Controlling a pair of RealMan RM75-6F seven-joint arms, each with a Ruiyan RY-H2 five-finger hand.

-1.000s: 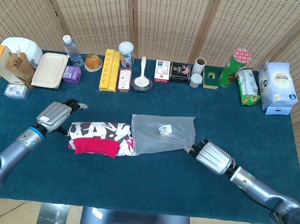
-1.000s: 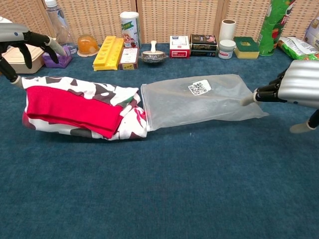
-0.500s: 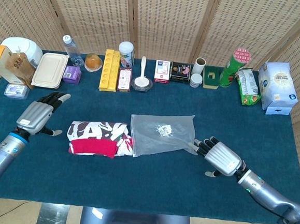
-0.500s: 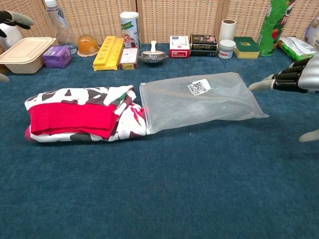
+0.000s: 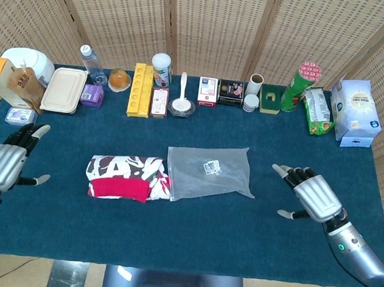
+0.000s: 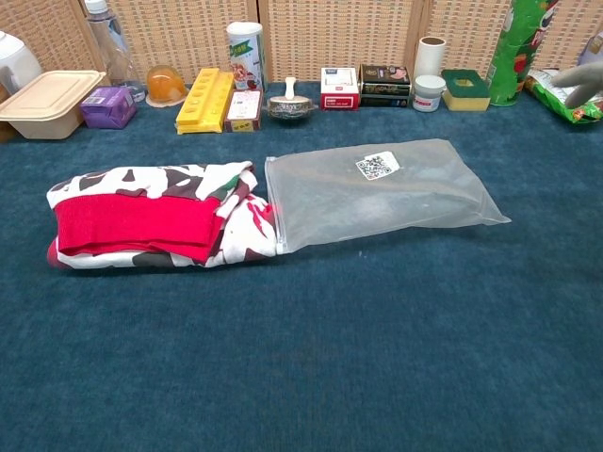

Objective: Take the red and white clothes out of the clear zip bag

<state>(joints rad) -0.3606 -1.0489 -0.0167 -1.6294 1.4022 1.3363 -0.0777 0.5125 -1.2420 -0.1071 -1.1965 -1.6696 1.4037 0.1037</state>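
A dark blue cloth is covering the table (image 5: 192, 230), and woven cane screens (image 5: 208, 25) are standing behind it. The folded red and white clothes (image 5: 126, 177) are lying out on the cloth, their right end touching the mouth of the flat clear bag (image 5: 208, 172). The left hand (image 5: 4, 163) is hovering at the left edge, fingers spread, holding nothing. The right hand (image 5: 311, 194) is hovering well right of the bag, likewise spread and holding nothing. Boxes, bottles and tubs (image 5: 183, 89) are lining the far edge.
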